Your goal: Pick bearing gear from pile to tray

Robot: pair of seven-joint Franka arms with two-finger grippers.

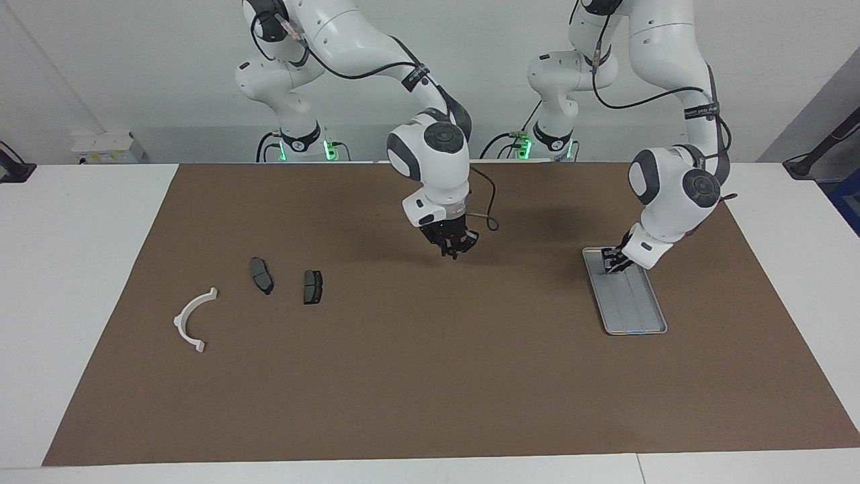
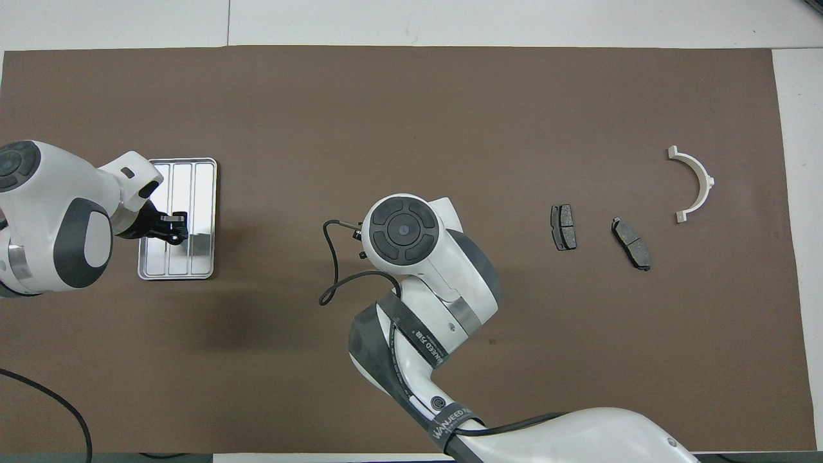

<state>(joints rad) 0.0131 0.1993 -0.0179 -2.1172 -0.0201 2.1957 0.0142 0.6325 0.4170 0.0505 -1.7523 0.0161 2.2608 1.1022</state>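
facing view: ridged metal tray (image 1: 637, 316) under left tool (image 1: 611, 263), grip unclear; right tool (image 1: 455, 249) closed.

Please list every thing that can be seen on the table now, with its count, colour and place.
brake pads: two, dark grey, on the mat toward the right arm's end, side by side.
bracket: one, white, semicircular, beside the pads, closer to the right arm's end of the table.
tray: one, silver-grey, on the mat toward the left arm's end.
mat: one, brown, covering most of the white table.
right gripper: shut, raised over the bare middle of the mat.
left gripper: low over the tray's end nearer to the robots.
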